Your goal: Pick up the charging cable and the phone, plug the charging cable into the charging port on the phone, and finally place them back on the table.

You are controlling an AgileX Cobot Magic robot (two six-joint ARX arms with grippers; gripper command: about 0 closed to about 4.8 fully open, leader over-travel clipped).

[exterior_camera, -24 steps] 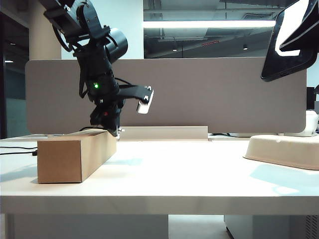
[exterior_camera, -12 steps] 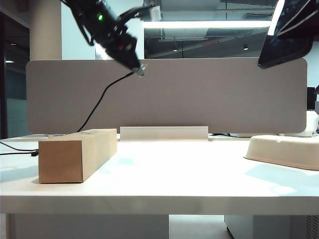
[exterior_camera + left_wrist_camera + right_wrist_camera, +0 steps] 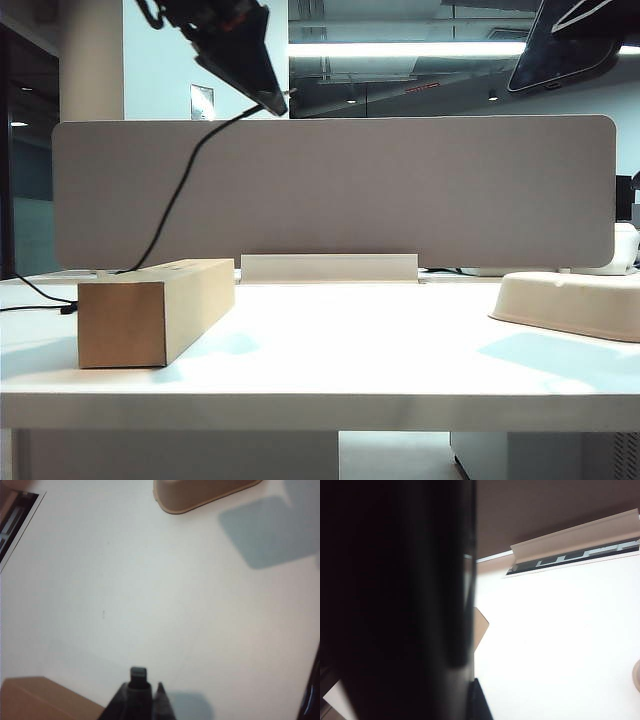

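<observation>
With the left gripper (image 3: 272,98) clamped on the long black charging cable's (image 3: 175,210) plug high over the white table (image 3: 330,350), and the right gripper (image 3: 470,700) clamped on the glossy black phone (image 3: 560,50) high at the right, any misalignment risks the plug missing the port.

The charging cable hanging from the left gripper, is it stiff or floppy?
Probably floppy: the charging cable sags in a curve from the left gripper to behind the cardboard box. Its plug end looks rigid. Likely light.
</observation>
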